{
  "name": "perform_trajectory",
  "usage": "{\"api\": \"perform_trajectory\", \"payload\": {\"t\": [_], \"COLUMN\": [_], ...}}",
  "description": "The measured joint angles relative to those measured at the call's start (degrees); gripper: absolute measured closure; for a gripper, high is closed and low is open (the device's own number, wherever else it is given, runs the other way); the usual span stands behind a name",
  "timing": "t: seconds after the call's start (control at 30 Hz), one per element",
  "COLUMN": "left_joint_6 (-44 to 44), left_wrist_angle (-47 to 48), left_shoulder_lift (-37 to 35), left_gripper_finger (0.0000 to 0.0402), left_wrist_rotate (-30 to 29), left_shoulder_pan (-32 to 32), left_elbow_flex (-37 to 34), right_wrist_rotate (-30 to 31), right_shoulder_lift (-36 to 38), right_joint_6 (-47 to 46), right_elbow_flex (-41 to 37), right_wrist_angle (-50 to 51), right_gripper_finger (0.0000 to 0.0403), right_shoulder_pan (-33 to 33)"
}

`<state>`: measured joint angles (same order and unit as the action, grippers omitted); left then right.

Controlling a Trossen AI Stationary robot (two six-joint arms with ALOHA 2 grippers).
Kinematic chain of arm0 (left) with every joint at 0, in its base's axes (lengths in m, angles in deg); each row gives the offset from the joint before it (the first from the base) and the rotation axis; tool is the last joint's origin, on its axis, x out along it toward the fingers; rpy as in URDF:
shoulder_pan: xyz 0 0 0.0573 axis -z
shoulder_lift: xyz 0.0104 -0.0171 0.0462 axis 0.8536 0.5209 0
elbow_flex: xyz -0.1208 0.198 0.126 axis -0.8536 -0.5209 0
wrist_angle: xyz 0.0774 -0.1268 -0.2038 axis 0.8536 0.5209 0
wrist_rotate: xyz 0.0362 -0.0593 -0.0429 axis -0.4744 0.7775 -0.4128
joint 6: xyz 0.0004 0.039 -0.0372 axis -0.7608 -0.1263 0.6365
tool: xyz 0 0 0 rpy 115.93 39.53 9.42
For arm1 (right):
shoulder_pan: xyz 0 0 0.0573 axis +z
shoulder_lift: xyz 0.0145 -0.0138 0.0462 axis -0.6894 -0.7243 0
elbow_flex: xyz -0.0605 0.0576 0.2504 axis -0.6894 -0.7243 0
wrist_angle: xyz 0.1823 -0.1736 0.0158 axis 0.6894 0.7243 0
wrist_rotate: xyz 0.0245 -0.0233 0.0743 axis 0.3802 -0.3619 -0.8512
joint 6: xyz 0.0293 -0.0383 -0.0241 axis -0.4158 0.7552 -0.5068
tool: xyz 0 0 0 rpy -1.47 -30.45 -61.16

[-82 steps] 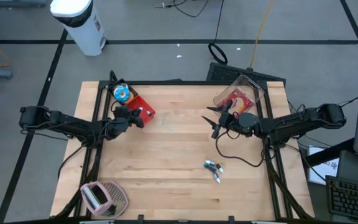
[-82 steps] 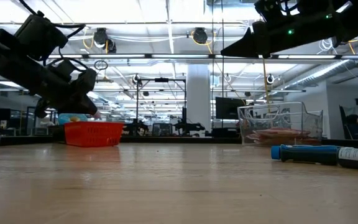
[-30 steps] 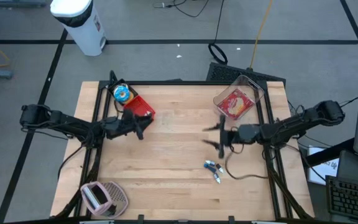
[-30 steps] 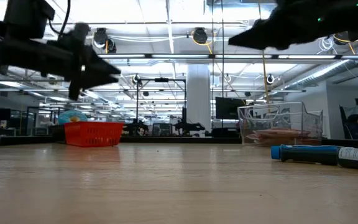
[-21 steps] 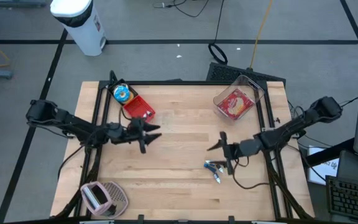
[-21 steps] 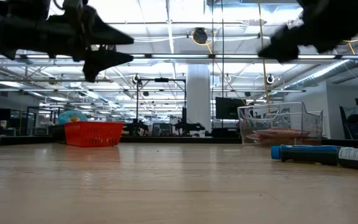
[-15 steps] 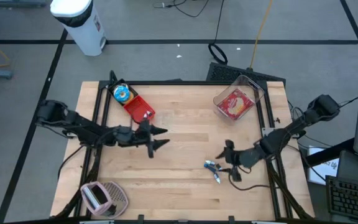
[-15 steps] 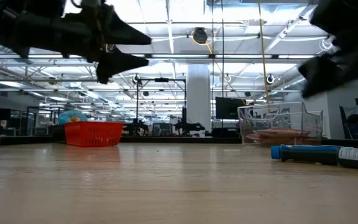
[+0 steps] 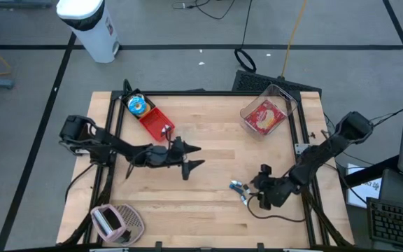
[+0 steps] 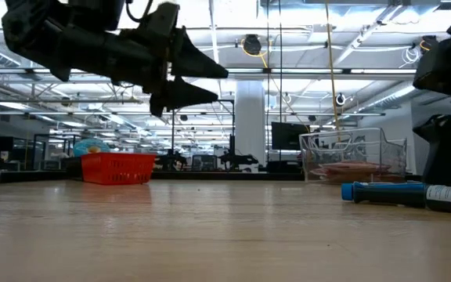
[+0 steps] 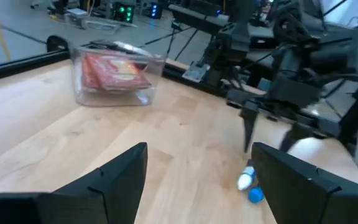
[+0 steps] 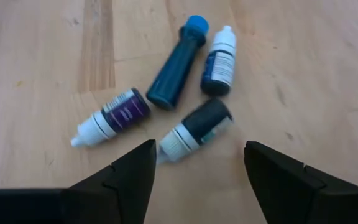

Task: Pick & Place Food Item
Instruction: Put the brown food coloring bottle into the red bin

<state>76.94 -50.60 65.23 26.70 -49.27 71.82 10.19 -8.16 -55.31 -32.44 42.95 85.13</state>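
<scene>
Bottles [image 12: 173, 93], four small ones, lie clustered on the bench [image 9: 208, 203] right under my right gripper [image 12: 197, 163], whose jaws are spread wide and empty, framing them for a pick. My left gripper [image 9: 192, 157] hovers mid-bench, also wide open and holding nothing, clear of the way. The red packet sits in the clear bin [image 9: 267, 112] at the far right corner.
</scene>
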Motion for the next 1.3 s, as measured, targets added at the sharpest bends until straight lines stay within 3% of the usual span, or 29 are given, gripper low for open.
{"api": "perform_trajectory", "payload": {"t": [0.23, 0.57, 1.3], "left_joint_6": [1.8, 3.7, 4.8], "left_wrist_angle": [0.6, 1.2, 3.1], "left_shoulder_lift": [0.0, 0.0, 0.0], "left_gripper_finger": [0.0126, 0.0128, 0.0128], "left_wrist_rotate": [0.1, 1.1, 1.1], "left_shoulder_pan": [-2.1, -2.1, -2.1], "left_elbow_flex": [0.0, 0.0, -0.1], "right_wrist_rotate": [-1.1, -1.3, -4.4], "right_shoulder_lift": [-3.8, -3.9, -3.5], "right_joint_6": [-0.3, 6.3, 11.3], "right_elbow_flex": [0.0, 0.0, 0.1], "right_wrist_angle": [-3.8, -4.6, -1.3], "right_gripper_finger": [0.0177, 0.0202, 0.0322], "right_shoulder_pan": [-0.6, -2.9, -4.8]}}
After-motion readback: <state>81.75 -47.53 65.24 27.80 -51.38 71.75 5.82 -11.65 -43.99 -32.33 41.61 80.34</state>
